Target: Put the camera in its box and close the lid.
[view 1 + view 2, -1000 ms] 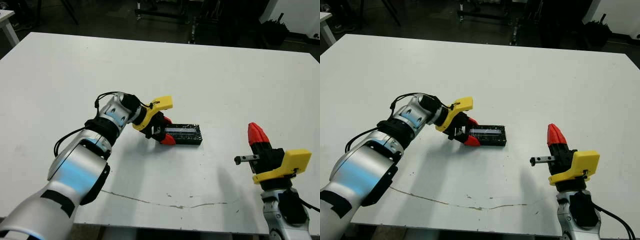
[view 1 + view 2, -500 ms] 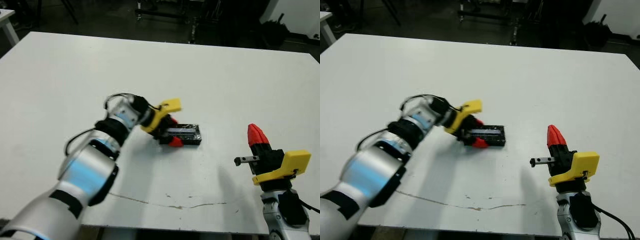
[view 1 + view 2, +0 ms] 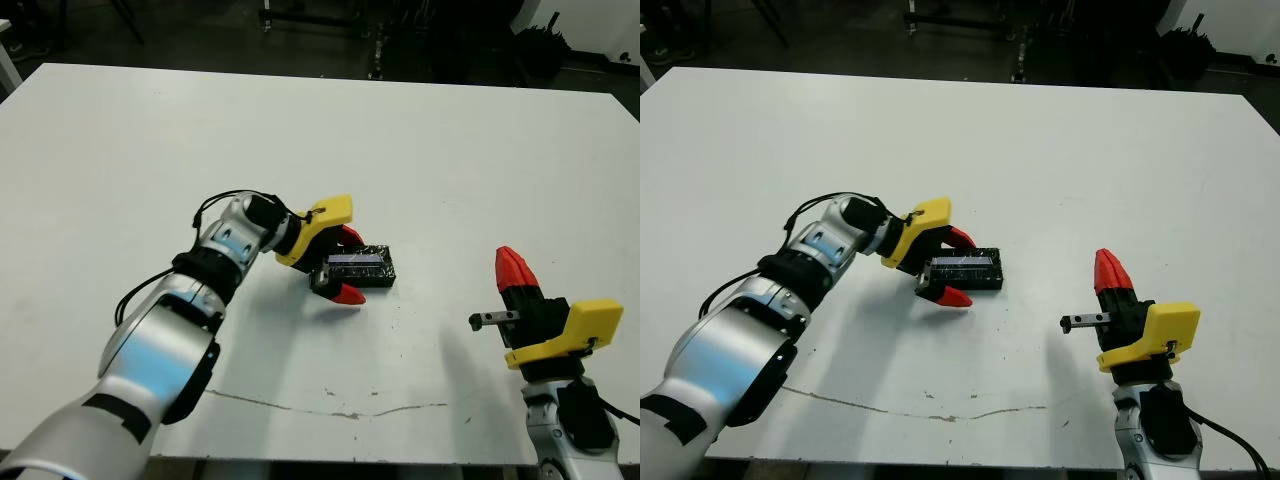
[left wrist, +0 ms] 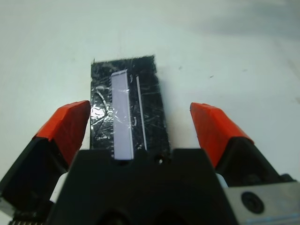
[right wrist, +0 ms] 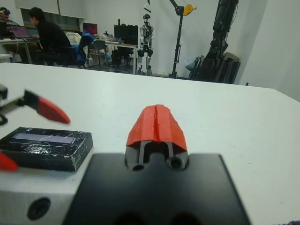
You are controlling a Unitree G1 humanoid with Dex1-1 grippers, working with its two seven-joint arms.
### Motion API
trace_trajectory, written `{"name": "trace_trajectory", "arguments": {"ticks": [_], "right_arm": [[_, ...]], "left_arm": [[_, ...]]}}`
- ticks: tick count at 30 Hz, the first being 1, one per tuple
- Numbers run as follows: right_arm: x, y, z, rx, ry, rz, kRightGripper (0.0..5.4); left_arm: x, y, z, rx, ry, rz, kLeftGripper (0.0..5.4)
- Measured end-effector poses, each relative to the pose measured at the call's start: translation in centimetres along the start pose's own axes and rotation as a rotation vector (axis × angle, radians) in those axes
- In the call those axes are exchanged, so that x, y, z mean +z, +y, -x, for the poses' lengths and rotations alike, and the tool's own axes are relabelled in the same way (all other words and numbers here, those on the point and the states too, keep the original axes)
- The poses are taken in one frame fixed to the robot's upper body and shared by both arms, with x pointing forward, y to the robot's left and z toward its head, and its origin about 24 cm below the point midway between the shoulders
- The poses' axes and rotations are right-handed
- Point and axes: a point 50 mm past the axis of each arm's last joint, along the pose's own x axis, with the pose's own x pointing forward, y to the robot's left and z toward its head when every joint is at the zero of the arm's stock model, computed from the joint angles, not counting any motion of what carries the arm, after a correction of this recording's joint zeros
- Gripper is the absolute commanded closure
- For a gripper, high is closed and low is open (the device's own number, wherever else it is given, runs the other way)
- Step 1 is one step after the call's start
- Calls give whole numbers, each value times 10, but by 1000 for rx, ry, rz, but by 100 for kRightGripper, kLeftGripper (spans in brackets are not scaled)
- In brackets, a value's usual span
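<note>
From the head views, the lid (image 3: 358,266) lies flat mid-desk (image 3: 420,150), the left gripper (image 3: 346,266) spread wide at its end. The left wrist view shows both fingers (image 4: 65,125) clear of it. In the right wrist view, the right gripper (image 5: 156,123) is pressed closed, empty, well apart.

lid (image 3: 358,266): glossy black, crinkled wrap sheen | table (image 3: 150,150): matt white, scuffed
</note>
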Motion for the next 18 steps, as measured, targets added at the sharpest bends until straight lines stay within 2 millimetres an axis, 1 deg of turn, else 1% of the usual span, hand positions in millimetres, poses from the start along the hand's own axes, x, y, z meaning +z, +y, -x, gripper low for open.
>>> {"name": "trace_trajectory", "arguments": {"ticks": [4,8,12,16,18], "right_arm": [[0,0,-1,7,0,-1,540],[0,1,-2,10,3,-3,540],[-1,1,-1,12,5,-3,540],[-1,1,-1,14,6,-3,540],[-1,1,-1,13,8,-3,540]], "left_arm": [[7,-1,19,47,-90,23,1],[16,-5,31,110,-213,26,1],[19,-8,46,207,-315,21,1],[25,-14,72,348,-422,26,1],[25,-20,86,462,-494,58,1]]}}
